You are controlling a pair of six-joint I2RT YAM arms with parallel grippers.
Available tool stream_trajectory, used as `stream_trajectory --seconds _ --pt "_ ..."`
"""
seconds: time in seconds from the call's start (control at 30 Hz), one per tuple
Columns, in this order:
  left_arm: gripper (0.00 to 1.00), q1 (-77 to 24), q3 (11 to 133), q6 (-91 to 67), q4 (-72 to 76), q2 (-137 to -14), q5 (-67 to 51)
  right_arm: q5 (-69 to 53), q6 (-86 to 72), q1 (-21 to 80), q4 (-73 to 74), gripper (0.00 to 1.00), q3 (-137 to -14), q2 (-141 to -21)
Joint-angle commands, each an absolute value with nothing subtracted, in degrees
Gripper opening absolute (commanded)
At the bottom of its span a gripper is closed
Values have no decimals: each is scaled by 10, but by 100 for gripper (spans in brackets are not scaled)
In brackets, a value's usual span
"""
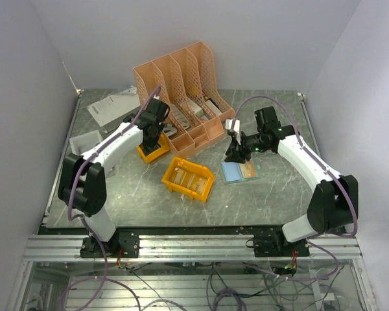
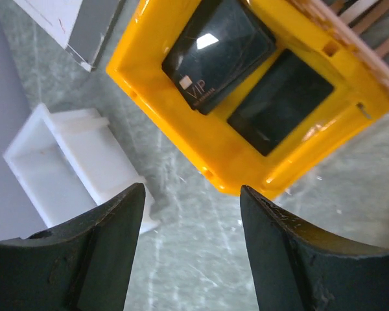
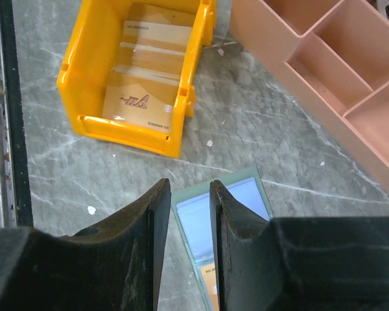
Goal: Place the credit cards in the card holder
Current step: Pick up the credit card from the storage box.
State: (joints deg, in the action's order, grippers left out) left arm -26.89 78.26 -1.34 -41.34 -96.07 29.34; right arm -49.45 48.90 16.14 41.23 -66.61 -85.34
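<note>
The card holder (image 1: 235,172) lies open on the table, light blue inside with a grey-green rim, and a tan-orange card (image 1: 248,170) lies on its right half. In the right wrist view the holder (image 3: 246,197) is just under my right gripper (image 3: 189,188), whose fingers stand a narrow gap apart over its left edge with nothing between them. Tan credit cards (image 3: 146,97) lie in a yellow bin (image 1: 174,186). My left gripper (image 2: 191,189) is open and empty above a second small yellow bin (image 2: 181,139) that holds two dark cards (image 2: 217,48).
A pink lattice desk organiser (image 1: 181,84) stands at the back centre, and its compartments show in the right wrist view (image 3: 324,78). A white tray (image 2: 58,168) and a grey paper sheet (image 1: 113,105) lie at the left. The table's front rail runs along the near edge.
</note>
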Motion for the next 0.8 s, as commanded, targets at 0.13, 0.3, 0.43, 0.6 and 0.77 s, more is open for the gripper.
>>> stream_trajectory --seconds 0.13,0.3,0.43,0.6,0.77 --pt "69 -245 768 215 -294 -996 219 -521 475 133 399 31 -656 -844" --pt "55 -228 793 266 -297 -1037 167 -531 483 116 408 31 -657 -850" --pt "54 -211 787 291 -272 -1065 142 -534 491 111 417 31 -658 -857" --pt "58 -198 774 312 -221 -1081 125 -534 494 107 415 32 -656 -858" --pt "58 -193 783 327 -209 -1108 112 -543 501 101 423 31 -658 -863"
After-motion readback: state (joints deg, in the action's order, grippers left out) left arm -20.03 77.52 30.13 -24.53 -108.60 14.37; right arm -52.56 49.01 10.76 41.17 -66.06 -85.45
